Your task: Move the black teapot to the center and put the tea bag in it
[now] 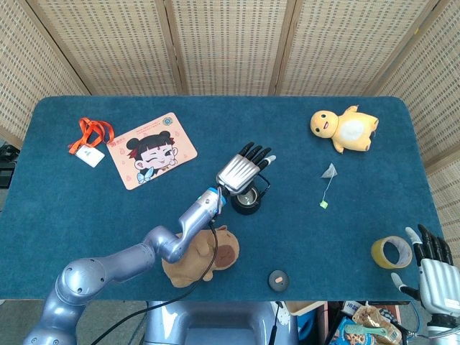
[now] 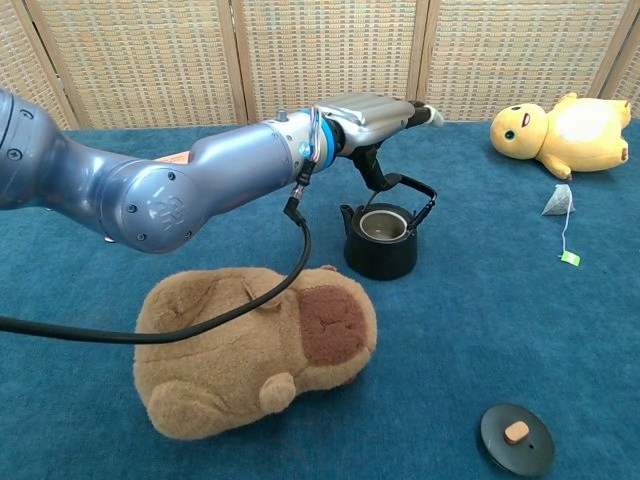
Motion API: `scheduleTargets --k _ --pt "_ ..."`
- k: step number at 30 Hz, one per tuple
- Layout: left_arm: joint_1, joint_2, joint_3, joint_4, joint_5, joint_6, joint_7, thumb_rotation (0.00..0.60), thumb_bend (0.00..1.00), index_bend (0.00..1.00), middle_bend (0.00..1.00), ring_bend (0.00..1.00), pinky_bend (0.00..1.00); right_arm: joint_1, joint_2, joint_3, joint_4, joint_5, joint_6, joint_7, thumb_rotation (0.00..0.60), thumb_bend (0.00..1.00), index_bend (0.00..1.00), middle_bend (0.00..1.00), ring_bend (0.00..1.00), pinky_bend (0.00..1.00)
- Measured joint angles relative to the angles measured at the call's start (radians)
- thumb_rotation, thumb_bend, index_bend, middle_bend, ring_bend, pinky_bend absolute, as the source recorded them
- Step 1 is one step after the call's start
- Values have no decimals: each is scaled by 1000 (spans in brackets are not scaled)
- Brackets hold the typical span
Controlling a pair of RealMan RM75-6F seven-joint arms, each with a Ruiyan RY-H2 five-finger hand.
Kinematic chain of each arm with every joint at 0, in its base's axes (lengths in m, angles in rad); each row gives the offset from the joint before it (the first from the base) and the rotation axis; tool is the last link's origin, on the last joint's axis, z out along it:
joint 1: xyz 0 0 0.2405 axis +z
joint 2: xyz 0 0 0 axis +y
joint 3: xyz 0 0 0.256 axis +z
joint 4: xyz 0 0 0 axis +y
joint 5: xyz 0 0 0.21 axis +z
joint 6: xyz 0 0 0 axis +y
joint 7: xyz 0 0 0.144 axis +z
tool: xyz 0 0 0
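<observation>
We have the teapot [image 2: 380,240] standing on the blue table [image 1: 86,215] near the middle, lid off and its mouth open, just beyond the brown plush [image 2: 250,355]. Our left hand [image 2: 375,115] is stretched flat above it, fingers extended and apart; a lower finger looks to be touching or hooked under the wire handle [image 2: 405,188], which stands tilted — we cannot tell whether it bears any weight. If the pot now sits where we want it, the thing to do well is let go cleanly: we should draw the hand up and back along the handle's arc so it does not drag the pot or tip it toward the plush. The tea bag [image 1: 329,171] lies well apart to the right, below the yellow plush [image 1: 345,128], its string trailing to a green tag [image 1: 323,205]. Our right hand [image 1: 431,269] waits at the table's near right corner, fingers apart and empty, beside a tape roll [image 1: 392,252]. That hand is the free one for the bag — a pinch on the string or the bag's peak should do.
</observation>
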Motion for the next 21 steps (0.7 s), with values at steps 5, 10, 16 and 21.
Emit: scheduleTargets --k 5,10,16,21 --pt "-1 2 -14 -13 -31 0 34 600 462 0 0 0 0 1 1 1 2 3 -1 2 600 380 0 35 0 28" --pt "11 28 -20 -56 -36 19 34 600 462 0 0 0 0 1 4 5 5 5 -1 8 600 380 0 40 0 31" --pt "50 95 -24 -159 -37 56 20 600 462 0 0 0 0 7 14 8 3 -8 0 9 600 380 0 44 0 37" --pt "110 182 -14 -285 -38 96 15 600 462 0 0 0 0 17 24 13 -1 -19 -4 10 600 380 0 52 0 36"
